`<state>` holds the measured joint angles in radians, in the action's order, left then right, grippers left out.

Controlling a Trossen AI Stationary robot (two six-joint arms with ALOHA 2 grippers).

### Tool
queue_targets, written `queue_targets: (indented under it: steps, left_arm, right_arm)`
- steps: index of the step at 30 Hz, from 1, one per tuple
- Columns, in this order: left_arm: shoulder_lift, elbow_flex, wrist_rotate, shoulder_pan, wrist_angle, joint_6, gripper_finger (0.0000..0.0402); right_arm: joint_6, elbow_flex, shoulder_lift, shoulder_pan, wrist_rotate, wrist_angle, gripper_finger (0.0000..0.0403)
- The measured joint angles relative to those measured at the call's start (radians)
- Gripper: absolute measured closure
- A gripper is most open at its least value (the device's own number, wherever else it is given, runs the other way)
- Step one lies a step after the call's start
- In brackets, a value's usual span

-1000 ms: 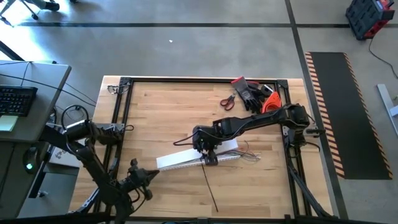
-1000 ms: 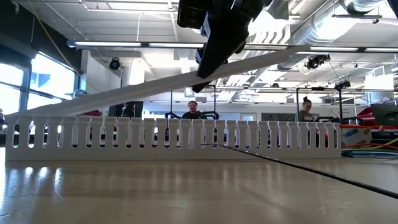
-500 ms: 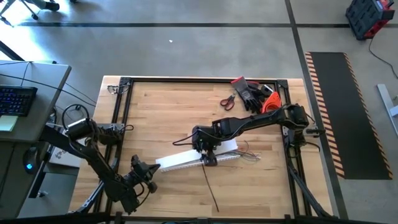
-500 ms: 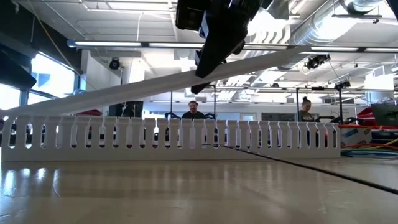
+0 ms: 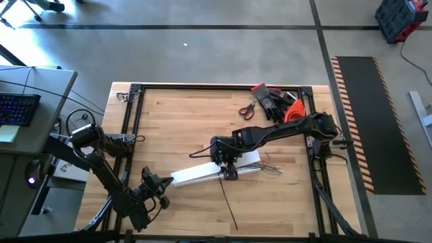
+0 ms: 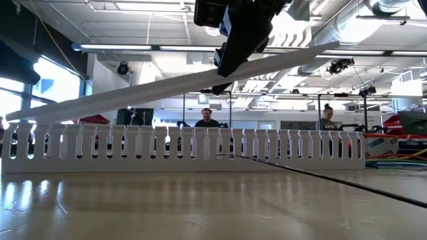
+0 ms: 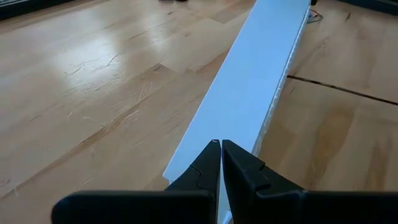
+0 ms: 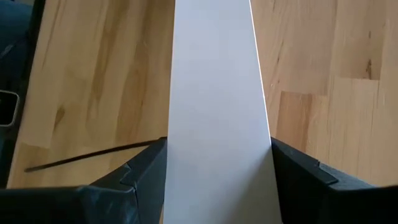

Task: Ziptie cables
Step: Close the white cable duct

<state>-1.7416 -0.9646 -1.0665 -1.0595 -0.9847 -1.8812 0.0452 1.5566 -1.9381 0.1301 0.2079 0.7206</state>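
While the right arm covers the middle of the table in the high view, most of the cables [image 5: 270, 166] are hidden; only a few thin, splayed ends show past the 3 o'clock end of the comb-toothed duct [image 5: 251, 171]. Their colours and number cannot be made out. In the low view the cables are not discernible behind the duct's teeth [image 6: 187, 145].

The right gripper [image 5: 225, 160] sits about at table centre. Its fingers [image 8: 140, 174] stand wide apart and clamp the two long edges of the flat white cover strip [image 8: 217, 118]. In the low view the strip [image 6: 167, 90] is tilted, with its 3 o'clock end higher, above the duct. The strip fills the middle of the right wrist view, so the duct below it is cut off from sight there.

The left gripper [image 5: 164, 185] sits near the table's 7 o'clock area, just beside the 9 o'clock end of the strip. Its fingertips [image 7: 211, 163] are pressed together with nothing between them. In the left wrist view the tips overlap the strip's near end [image 7: 249, 93]; whether they touch it cannot be determined.

A thin black ziptie [image 5: 227, 202] lies on the wooden table [image 5: 182, 121], running from the duct toward 6 o'clock. Scissors [image 5: 247, 109] and a dark glove [image 5: 273, 101] lie near 1 o'clock.
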Motion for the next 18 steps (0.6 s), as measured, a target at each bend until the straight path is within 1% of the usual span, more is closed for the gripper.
queue_targets:
  steps: [4, 10, 18]
  left_arm:
    - [0.000, 0.000, 0.002, 0.005, 0.023, 0.002, 0.0402]
    - [0.000, 0.000, 0.002, 0.016, 0.063, 0.055, 0.0402]
    - [0.000, 0.000, 0.007, 0.040, 0.073, 0.070, 0.0402]
  right_arm:
    - [0.000, 0.000, 0.000, 0.007, -0.016, 0.003, 0.0190]
    - [0.000, 0.000, 0.000, 0.008, -0.016, -0.033, 0.0190]
    - [-0.001, 0.000, 0.000, 0.016, -0.016, 0.004, 0.0190]
